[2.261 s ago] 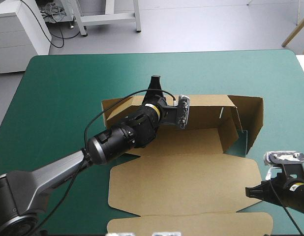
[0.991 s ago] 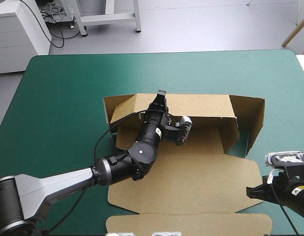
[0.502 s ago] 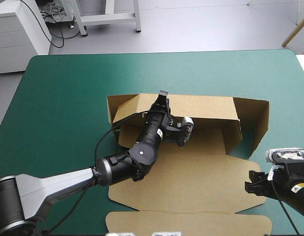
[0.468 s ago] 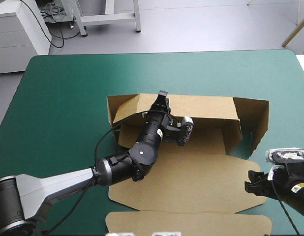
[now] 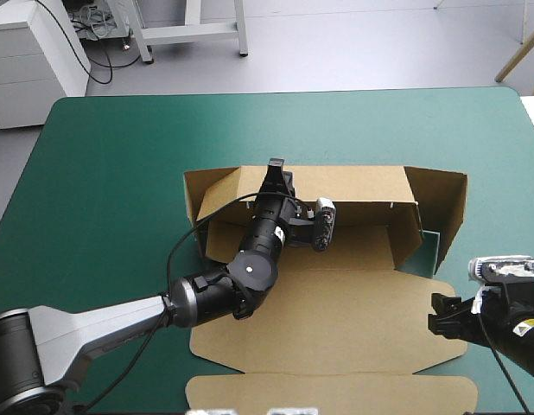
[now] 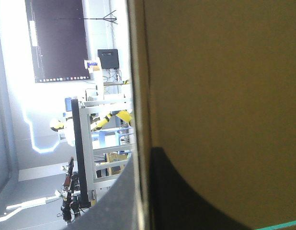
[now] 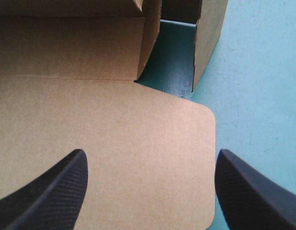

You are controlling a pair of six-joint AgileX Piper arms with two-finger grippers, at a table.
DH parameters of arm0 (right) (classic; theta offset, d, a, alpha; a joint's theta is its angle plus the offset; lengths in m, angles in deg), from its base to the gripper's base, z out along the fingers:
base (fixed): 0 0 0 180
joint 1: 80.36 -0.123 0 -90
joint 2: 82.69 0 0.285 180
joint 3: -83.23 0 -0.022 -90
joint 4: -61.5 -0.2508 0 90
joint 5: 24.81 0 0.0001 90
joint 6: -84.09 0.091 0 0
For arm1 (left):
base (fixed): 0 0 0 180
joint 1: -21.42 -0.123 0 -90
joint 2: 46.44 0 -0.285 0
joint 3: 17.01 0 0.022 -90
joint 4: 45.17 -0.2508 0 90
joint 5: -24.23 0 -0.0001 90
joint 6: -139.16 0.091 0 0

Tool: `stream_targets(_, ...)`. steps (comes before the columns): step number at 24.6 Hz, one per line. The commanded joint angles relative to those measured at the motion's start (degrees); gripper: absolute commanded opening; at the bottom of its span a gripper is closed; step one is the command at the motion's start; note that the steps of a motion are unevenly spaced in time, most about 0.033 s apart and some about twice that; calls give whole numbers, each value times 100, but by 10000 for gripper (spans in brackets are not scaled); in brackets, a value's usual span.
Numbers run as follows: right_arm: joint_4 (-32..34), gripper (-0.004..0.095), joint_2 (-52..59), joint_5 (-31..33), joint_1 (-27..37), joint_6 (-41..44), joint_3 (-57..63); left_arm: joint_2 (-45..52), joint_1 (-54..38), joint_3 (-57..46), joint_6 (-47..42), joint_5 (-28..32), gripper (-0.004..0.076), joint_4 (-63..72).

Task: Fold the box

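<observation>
- The brown box point(image 5: 336, 320) lies on the teal-green cover point(image 5: 111, 173), from the table's centre toward 4 o'clock, with its far wall raised and its lid panel flat.
- The left gripper point(image 5: 274, 169) appears to be clamped on the far wall's top edge, at the box's 12 o'clock.
- The right gripper point(image 7: 150, 153) is poised, fingers apart, over the lid panel's 4 o'clock corner.
- The board is judged light, stiff across its panels and yielding only at the creases, so it is best pinched at free edges.

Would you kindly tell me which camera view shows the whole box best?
The high view: the box shows whole, far wall raised, lid panel flat. The left wrist view shows only a wall edge gripped by the left gripper; the right wrist view, one rounded lid corner ahead of the open right gripper.
</observation>
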Motion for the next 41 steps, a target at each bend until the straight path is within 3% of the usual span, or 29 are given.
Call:
stream_targets(1,-144,688,-211,-301,7,199,-704,246,54,144,-81,-228,-10,-287)
stream_targets(18,-411,674,-5163,-220,7,-59,-5451,246,54,144,-396,-154,-10,-300)
stream_targets(24,-794,671,-5884,35,-18,-232,-5737,246,54,144,-396,-168,-10,-288)
stream_targets(32,-760,670,-6317,44,-222,-248,-5737,246,54,144,-396,-233,-10,-288)
stream_targets(41,-162,611,-6356,687,-222,-248,-5726,246,54,144,-885,-402,-10,-205)
